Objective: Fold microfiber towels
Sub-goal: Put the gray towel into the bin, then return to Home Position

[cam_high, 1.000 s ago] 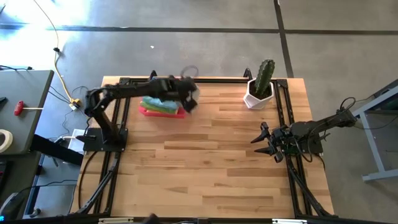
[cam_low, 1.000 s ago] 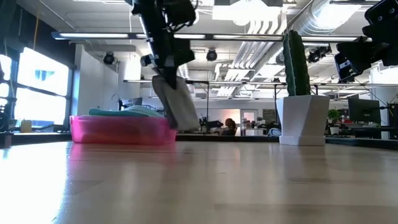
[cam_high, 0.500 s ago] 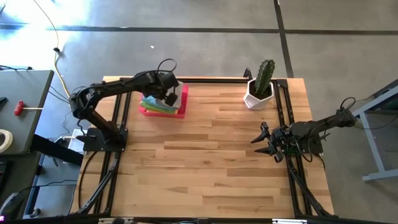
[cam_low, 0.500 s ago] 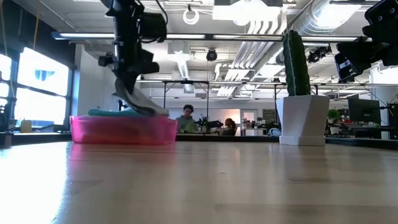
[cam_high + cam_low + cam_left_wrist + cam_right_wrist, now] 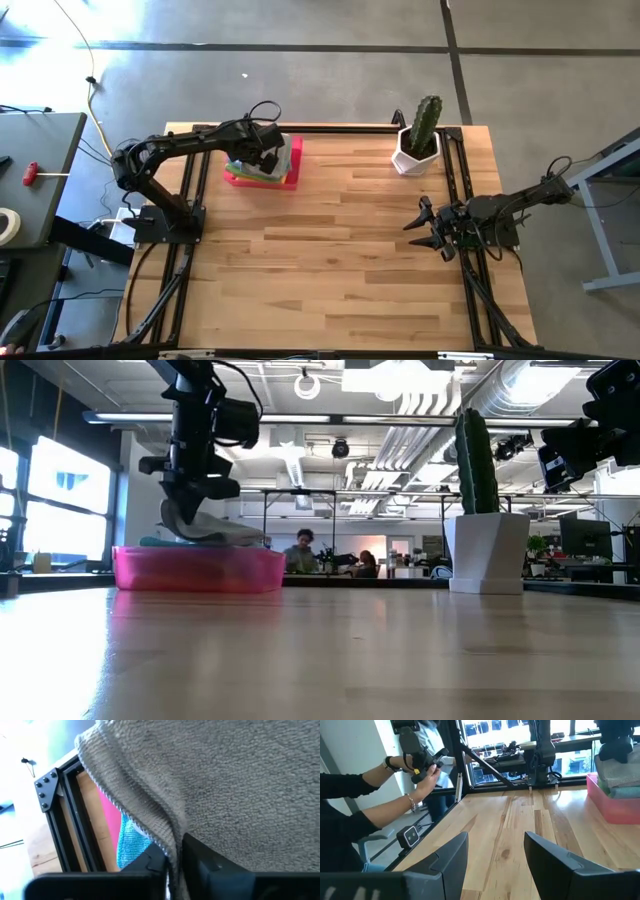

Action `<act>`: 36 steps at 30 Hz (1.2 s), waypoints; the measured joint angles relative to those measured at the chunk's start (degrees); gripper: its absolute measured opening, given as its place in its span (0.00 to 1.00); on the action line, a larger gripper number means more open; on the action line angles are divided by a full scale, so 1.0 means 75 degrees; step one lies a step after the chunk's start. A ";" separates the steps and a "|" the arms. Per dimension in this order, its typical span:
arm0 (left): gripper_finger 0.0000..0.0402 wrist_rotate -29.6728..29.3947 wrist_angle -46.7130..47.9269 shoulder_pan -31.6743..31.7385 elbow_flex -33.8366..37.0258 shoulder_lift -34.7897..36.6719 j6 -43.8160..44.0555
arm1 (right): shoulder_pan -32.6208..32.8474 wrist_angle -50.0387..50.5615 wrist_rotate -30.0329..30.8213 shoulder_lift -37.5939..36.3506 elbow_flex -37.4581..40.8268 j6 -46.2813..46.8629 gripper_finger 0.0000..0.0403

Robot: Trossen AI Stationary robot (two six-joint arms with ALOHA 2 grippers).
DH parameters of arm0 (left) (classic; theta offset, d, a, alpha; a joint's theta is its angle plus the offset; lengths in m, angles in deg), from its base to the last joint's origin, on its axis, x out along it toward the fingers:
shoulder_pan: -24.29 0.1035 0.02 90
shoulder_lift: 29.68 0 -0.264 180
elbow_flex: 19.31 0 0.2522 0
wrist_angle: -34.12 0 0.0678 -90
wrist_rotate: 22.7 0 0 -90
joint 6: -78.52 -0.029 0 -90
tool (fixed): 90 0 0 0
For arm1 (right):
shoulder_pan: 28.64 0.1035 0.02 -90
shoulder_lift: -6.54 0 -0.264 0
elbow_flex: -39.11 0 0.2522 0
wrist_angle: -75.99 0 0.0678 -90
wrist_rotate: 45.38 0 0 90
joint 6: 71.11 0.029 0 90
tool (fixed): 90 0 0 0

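Note:
My left gripper [image 5: 262,157] is over the pink tray [image 5: 293,163] at the table's far left and is shut on the grey towel [image 5: 218,528]. The towel fills the left wrist view [image 5: 240,785]. It lies on top of the stack of towels in the tray [image 5: 200,568], and a light blue towel [image 5: 131,839] shows under it. My right gripper [image 5: 424,228] waits open at the table's right side, with its fingers apart in its wrist view [image 5: 496,855]. My left gripper pinches the grey towel between its two fingers [image 5: 150,865] at a bunched, hemmed edge [image 5: 159,822], where more than one layer shows. The fingers come from above, pointing down [image 5: 190,500]. The towel droops from the hold and rests on the stack in the tray.
A cactus in a white pot [image 5: 418,140] stands at the far right of the table. Black frame rails [image 5: 300,128] run along the table's edges. Beyond the table's left side a person's hands [image 5: 422,770] hold a device. The bare wood middle [image 5: 340,250] is open.
My left gripper has carried the grey towel toward the table's left edge, from beside the tray's right end to over the tray, and has come down. The towel hung free below the gripper; now it lies on the stack in the tray.

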 joint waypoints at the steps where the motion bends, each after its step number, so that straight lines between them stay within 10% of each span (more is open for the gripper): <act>1: 0.11 -0.0018 -0.0002 0.0000 0.0010 0.0000 0.0009 | 0.0000 0.0000 0.0000 0.0000 0.0000 0.0000 0.46; 11: 0.47 -0.0051 -0.0134 0.0029 0.0011 0.0944 -0.0671 | -0.0002 0.0000 0.0000 0.0000 0.0000 0.0000 0.46; 22: 0.49 0.0371 -0.0332 -0.0863 0.0236 0.3319 -0.1336 | -0.0002 0.0000 0.0000 0.0000 0.0000 0.0000 0.46; 36: 0.49 -0.1380 -0.4979 -0.3275 0.4657 0.6382 -0.1147 | -0.0001 0.0000 0.0000 0.0003 0.0000 0.0000 0.46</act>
